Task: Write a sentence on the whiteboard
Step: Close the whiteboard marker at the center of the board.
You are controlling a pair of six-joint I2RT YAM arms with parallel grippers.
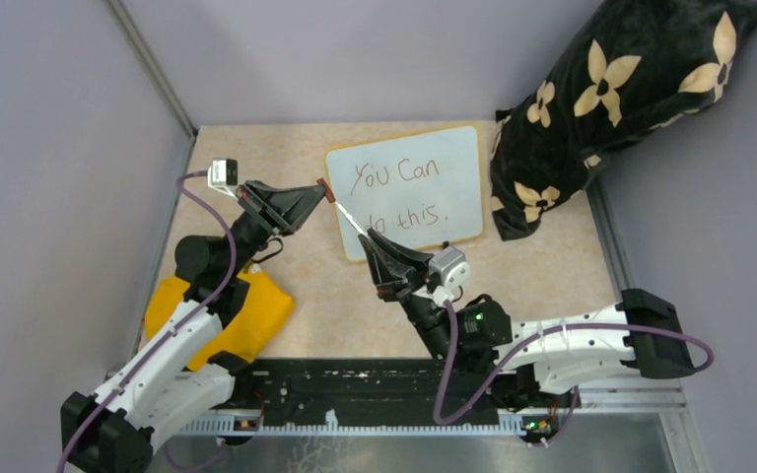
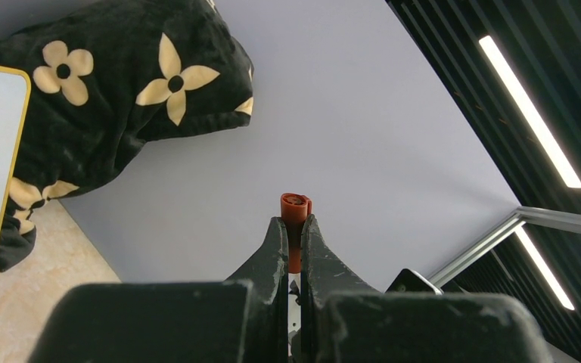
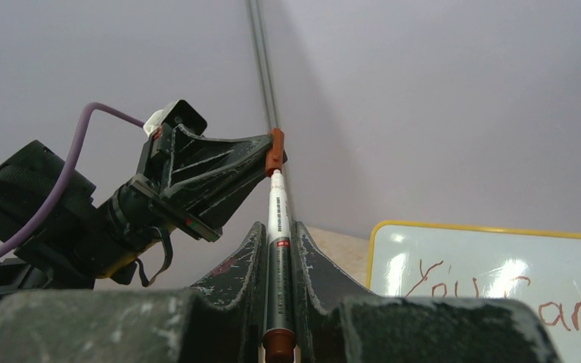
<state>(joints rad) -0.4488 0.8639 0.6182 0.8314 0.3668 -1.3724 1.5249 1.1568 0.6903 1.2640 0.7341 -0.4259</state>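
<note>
A small glossy white whiteboard (image 1: 453, 143) with a thin yellow frame is set at the far middle of the beige speckled bench (image 1: 513, 276), just beside a black cushion (image 1: 611, 89) with cream flowers. The handwritten sentence (image 1: 394, 175) "You Can do this." is seen on it in 2 lines and is judged complete. A slim white-and-grey marker (image 3: 278, 249) is held by its barrel in the nearly closed jaws of the right arm (image 1: 572, 350). Its tip is pointed at a small red-brown cap (image 2: 296, 212), which is pinched in the fully closed jaws of the left arm (image 1: 172, 355), so recapping is judged to be the step in hand. The board is judged light, stiff and slippery-faced, with ink easily smeared; it is best taken by the frame at an edge, never on the writing.
</note>
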